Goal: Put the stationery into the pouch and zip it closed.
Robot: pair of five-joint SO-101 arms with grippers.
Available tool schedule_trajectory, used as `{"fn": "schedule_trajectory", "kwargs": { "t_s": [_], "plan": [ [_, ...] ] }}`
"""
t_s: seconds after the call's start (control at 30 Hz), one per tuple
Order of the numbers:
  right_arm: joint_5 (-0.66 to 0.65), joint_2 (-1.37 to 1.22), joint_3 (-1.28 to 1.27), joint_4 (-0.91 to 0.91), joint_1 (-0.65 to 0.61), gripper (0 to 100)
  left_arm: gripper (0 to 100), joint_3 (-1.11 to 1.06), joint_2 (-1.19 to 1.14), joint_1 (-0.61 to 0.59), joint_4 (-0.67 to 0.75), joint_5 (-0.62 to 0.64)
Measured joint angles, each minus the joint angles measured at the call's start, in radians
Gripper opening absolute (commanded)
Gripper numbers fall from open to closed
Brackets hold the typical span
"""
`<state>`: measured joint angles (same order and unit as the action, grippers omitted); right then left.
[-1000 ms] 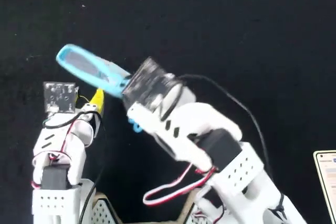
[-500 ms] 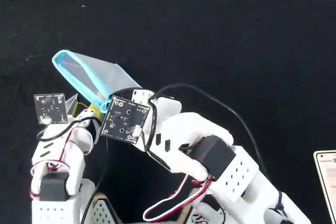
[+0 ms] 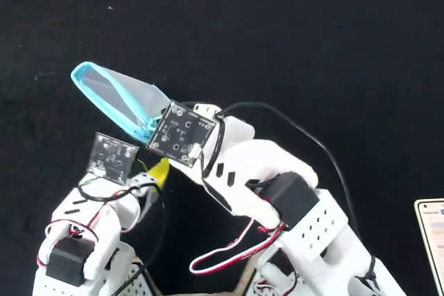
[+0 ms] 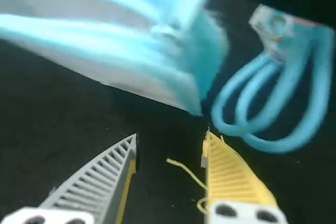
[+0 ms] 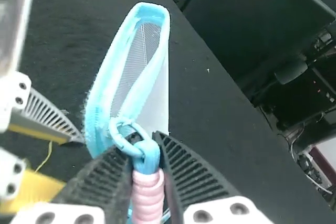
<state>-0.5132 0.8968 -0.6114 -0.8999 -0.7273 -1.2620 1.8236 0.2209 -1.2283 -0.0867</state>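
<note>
Holding the pouch (image 5: 131, 66) by its zip-pull end in the right gripper (image 5: 139, 148) — clenched on the blue pull ring (image 5: 126, 135), with a pink coiled piece (image 5: 144, 192) between the fingers. Extending straight ahead of those fingertips, long axis pointing directly away. Poised just short of the pouch's near corner with the left gripper (image 4: 170, 137), partly open and empty; blue cord loop (image 4: 273, 108) ahead, off toward its yellow finger. Judged best placed to pinch the fabric ahead while pulling along that axis — zip state not discernible

open end effector (image 4: 168, 153) below pouch (image 4: 131, 51)
</note>
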Motion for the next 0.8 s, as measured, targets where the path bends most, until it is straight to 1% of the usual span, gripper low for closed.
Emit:
{"fn": "schedule_trajectory", "kwargs": {
  "t_s": [0.1, 0.27, 0.4, 0.47, 0.57, 0.67, 0.8],
  "plan": [
    [0.005, 0.000, 0.000, 0.000, 0.002, 1.1, 21, 0.000, 0.000, 0.035, 0.000, 0.000],
    [0.005, 0.000, 0.000, 0.000, 0.002, 1.1, 21, 0.000, 0.000, 0.034, 0.025, 0.000],
    [0.005, 0.000, 0.000, 0.000, 0.002, 1.1, 21, 0.000, 0.000, 0.032, 0.087, 0.029],
    [0.005, 0.000, 0.000, 0.000, 0.002, 1.1, 21, 0.000, 0.000, -0.005, 0.140, 0.041],
    [0.005, 0.000, 0.000, 0.000, 0.002, 1.1, 21, -0.026, 0.000, -0.095, 0.193, 0.049],
    [0.005, 0.000, 0.000, 0.000, 0.002, 1.1, 21, -0.029, 0.000, -0.167, 0.212, 0.049],
    [0.005, 0.000, 0.000, 0.000, 0.002, 1.1, 21, -0.031, 0.000, -0.229, 0.212, 0.049]
  ]
}}
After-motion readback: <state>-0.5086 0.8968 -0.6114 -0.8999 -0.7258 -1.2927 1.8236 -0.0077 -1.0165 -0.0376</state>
